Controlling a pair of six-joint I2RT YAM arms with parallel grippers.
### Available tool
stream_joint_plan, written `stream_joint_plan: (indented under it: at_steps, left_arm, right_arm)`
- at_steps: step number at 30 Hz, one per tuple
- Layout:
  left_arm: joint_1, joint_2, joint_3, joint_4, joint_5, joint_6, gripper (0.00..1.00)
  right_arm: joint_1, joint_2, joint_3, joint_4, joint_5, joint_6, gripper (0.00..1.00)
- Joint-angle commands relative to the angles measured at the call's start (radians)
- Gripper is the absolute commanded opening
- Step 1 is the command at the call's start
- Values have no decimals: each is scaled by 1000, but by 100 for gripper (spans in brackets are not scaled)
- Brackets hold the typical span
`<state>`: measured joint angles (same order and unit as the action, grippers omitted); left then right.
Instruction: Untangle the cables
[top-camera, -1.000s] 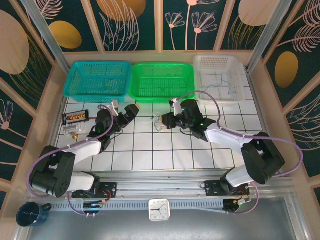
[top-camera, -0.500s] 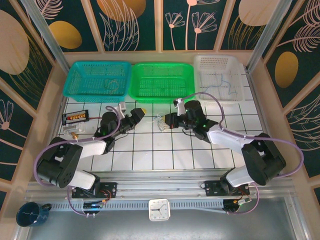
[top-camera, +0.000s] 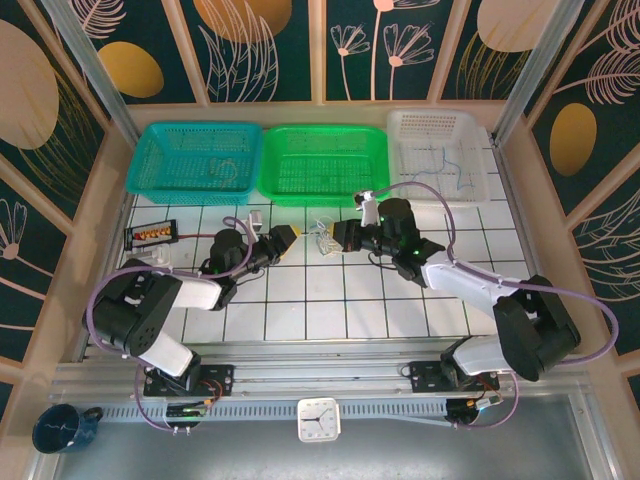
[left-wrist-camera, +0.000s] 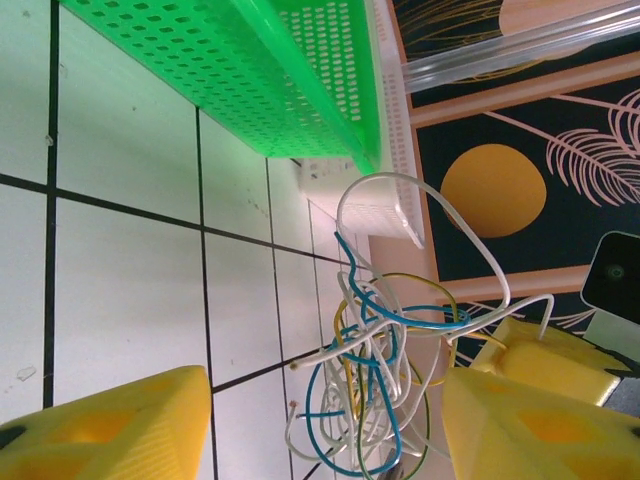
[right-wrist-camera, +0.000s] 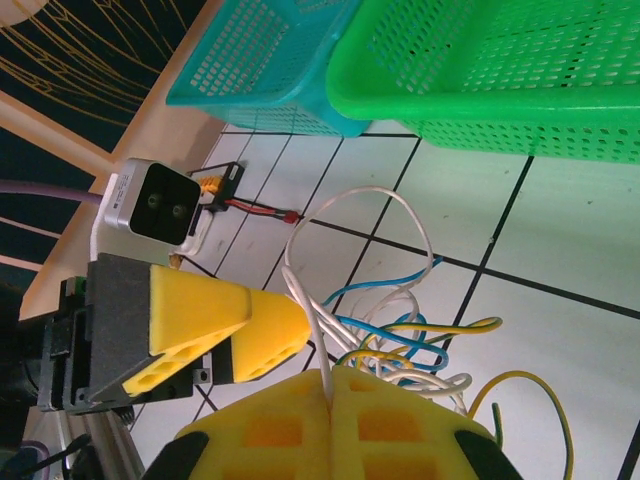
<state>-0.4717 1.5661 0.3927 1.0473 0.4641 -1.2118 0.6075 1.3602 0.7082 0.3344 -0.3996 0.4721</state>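
Two claws flank the cables (left-wrist-camera: 370, 390): the right claw (right-wrist-camera: 328, 400) clamps them; the left claw (left-wrist-camera: 328, 410) stands open around them.

Cables (top-camera: 321, 238) between left hand (top-camera: 284, 240) and right hand (top-camera: 342, 236), before middle basket (top-camera: 300, 196).

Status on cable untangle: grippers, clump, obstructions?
Right gripper shut on cables, one tangled clump. Left gripper open, flanking it. Green basket close behind.
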Motion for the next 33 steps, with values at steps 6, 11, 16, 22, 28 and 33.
stream_joint_plan:
  at_steps: [6, 11, 16, 22, 28, 33]
  left_arm:
    - [-10, 28, 17, 88, 18, -8, 51]
    - [-13, 44, 16, 108, 13, -16, 50]
    - [-19, 66, 30, 131, 14, -28, 44]
    - [-22, 75, 50, 134, 15, -32, 35]
    - [-22, 78, 48, 137, 19, -32, 16]
    - [-22, 51, 35, 141, 15, -35, 0]
  right_arm:
    - [-9, -19, -10, 47, -31, 15, 0]
    - [-9, -21, -9, 51, -38, 17, 0]
    - [-9, -19, -9, 51, -44, 18, 0]
    - [-9, -19, -10, 51, -47, 17, 0]
    - [-9, -19, -13, 55, -42, 18, 0]
    - [-13, 3, -36, 63, -18, 20, 0]
